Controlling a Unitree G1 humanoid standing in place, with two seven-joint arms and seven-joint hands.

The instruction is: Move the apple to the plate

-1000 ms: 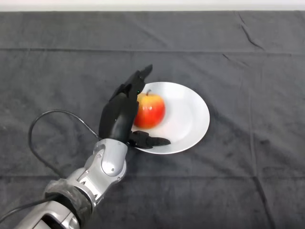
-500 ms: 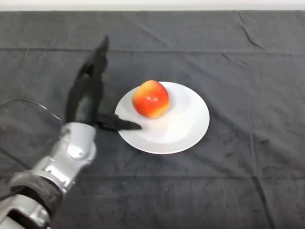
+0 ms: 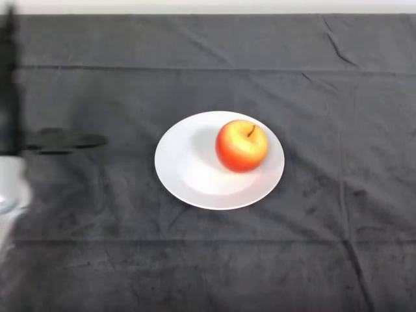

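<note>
A red and yellow apple point(image 3: 242, 145) lies on the right half of a white plate point(image 3: 188, 169) in the middle of the dark cloth. Its stem points up. My left hand point(image 3: 8, 117) is at the far left edge of the view, well away from the plate. It is open and empty, its fingers straight and pointing away from me. Its thumb point(image 3: 65, 140) sticks out to the right over the cloth. Most of the hand is cut off by the edge of the view.
The dark cloth point(image 3: 312, 260) covers the whole table, with a few creases at the back right. A strip of light wall point(image 3: 208, 5) shows along the top.
My hand has let go of the apple and drawn back left to the edge of the view. The apple has rolled from the plate's left side to its right half.
</note>
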